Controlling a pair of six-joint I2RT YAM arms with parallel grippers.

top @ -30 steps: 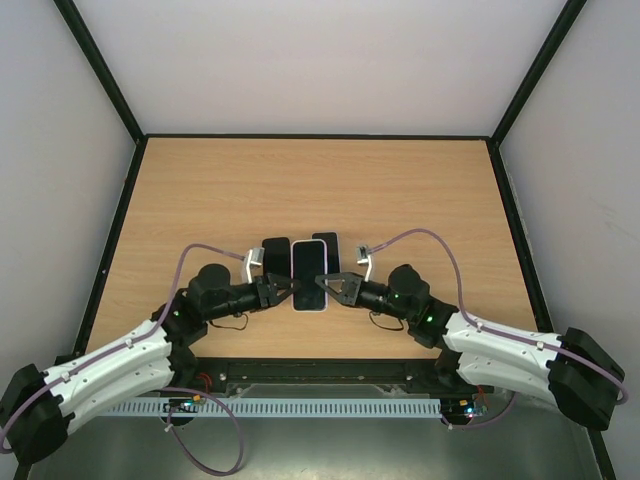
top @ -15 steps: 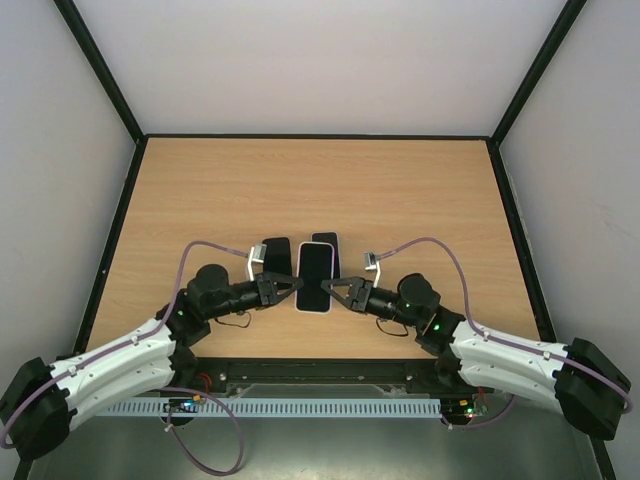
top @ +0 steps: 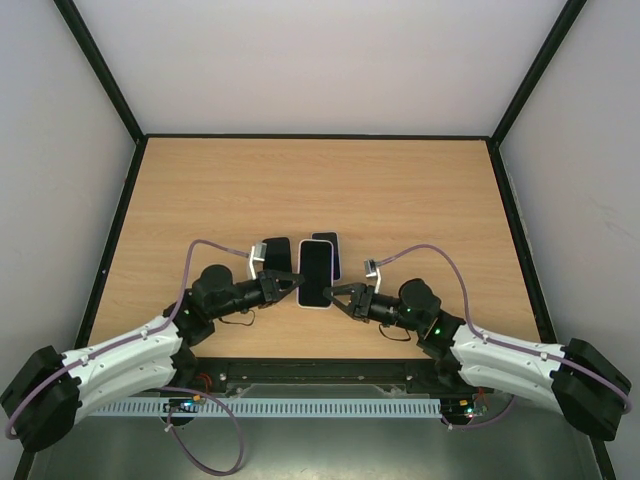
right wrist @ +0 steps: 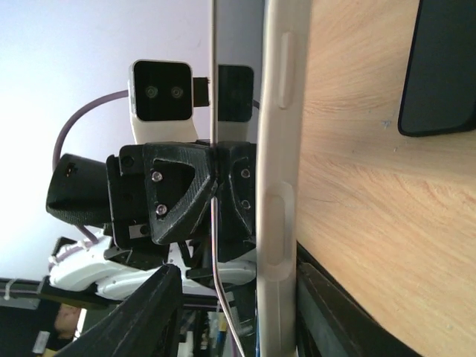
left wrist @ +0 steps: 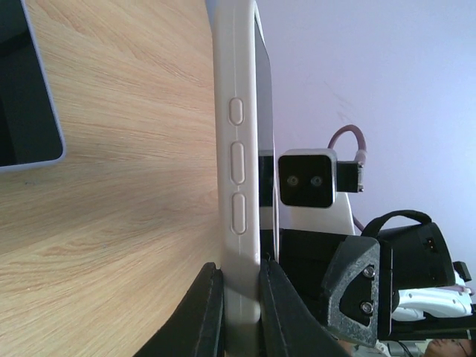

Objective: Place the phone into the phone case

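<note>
Phone point(top: 315, 272) lies screen-up in the white phone case point(left wrist: 236, 149) on the desk point(top: 420, 200), flanked by both arms. The left end effector point(left wrist: 239, 271) is clamped on the case rim nearest it. The right end effector point(right wrist: 238, 268) gapes partly open astride the opposite rim, gripping nothing. A lift or twist from that one-sided pinch could lever a phone corner loose.

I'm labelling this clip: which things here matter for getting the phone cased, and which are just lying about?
In the job: phone, white case, left gripper, right gripper.
Lying about: left dark phone, right dark phone.
</note>
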